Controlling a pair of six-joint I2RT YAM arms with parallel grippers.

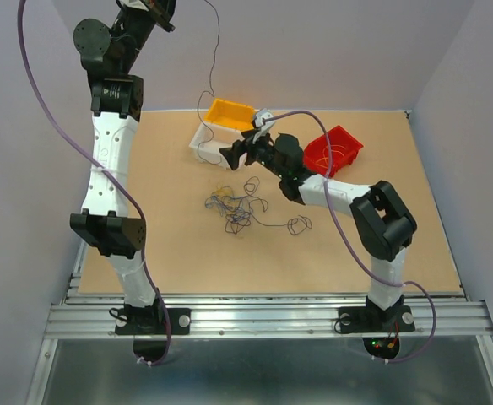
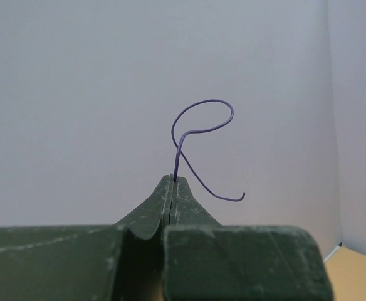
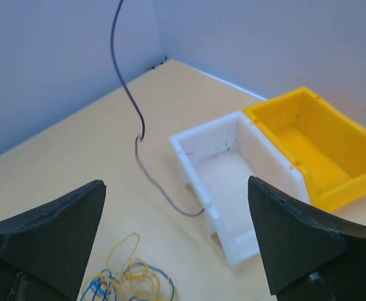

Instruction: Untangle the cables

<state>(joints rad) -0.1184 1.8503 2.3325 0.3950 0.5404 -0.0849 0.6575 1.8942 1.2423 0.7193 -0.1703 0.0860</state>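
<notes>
The left end effector (image 2: 172,182) is raised high above the bench (image 1: 162,245), its fingers pressed together on one end of a single purple wire (image 2: 203,103). Above the pinch the short end curls into a loop. The rest of the strand hangs down toward the back of the bench and ends near the white bin (image 3: 224,172); whether the tip touches the surface cannot be told.

The right end effector (image 3: 175,183) hovers well above the middle of the bench with its fingers spread wide, holding nothing. Below and in front of it lies the clump of wires (image 1: 236,209), loose tangled loops of yellow, blue and dark strands, apart from the lifted wire.

The white bin sits against a yellow bin (image 1: 230,111). A red bin (image 1: 345,135) stands to the right, beside the right arm.
</notes>
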